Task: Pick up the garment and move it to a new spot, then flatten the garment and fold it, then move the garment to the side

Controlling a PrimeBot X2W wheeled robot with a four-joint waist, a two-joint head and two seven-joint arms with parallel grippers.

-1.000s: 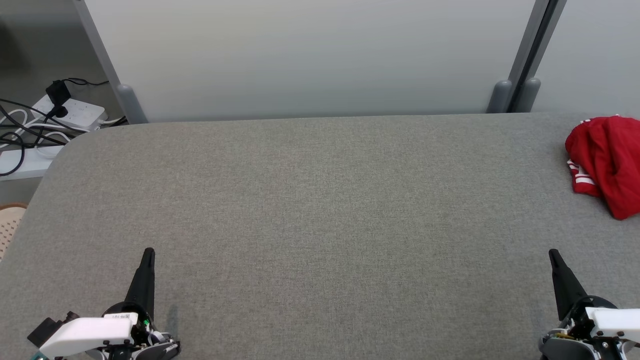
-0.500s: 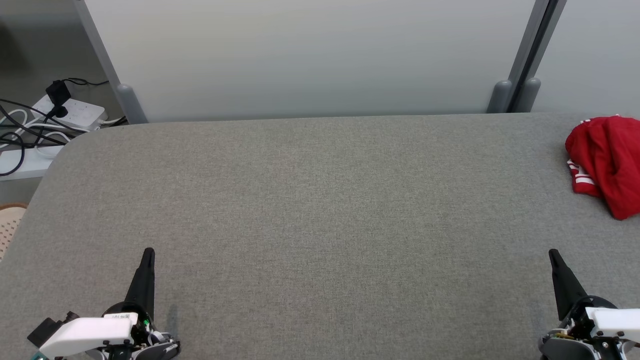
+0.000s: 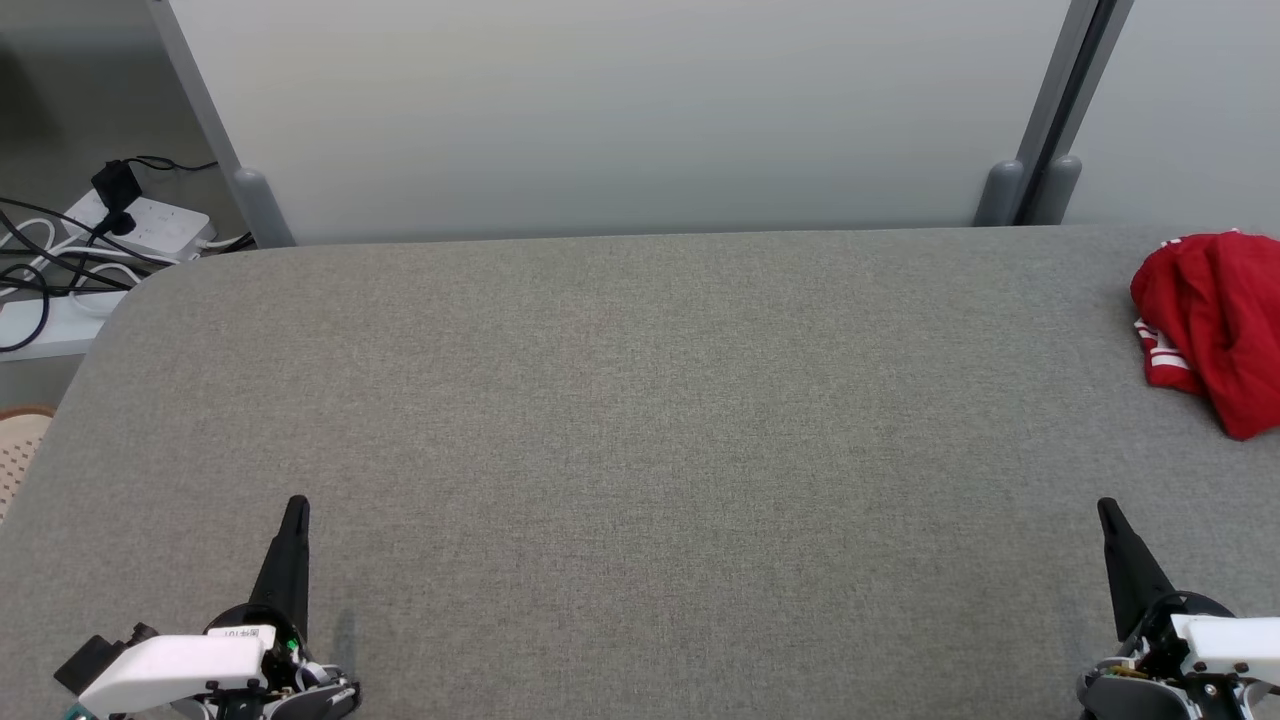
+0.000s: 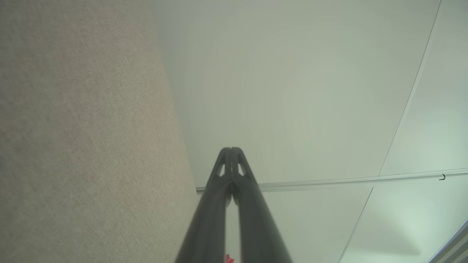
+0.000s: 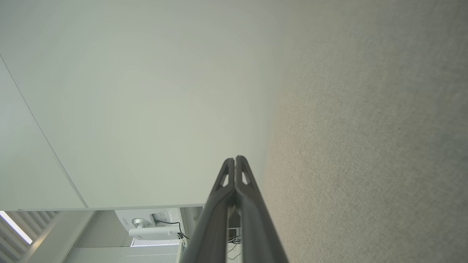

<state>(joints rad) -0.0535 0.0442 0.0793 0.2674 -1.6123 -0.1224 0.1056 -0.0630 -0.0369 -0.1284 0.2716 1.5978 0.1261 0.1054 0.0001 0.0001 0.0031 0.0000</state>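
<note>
Nothing moved: garment [image 3: 1210, 325], left gripper [image 3: 297, 506], right gripper [image 3: 1105, 508] sit unchanged.

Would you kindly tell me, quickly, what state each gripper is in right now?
The left gripper is closed, holding nothing.
The right gripper is closed, holding nothing.
</note>
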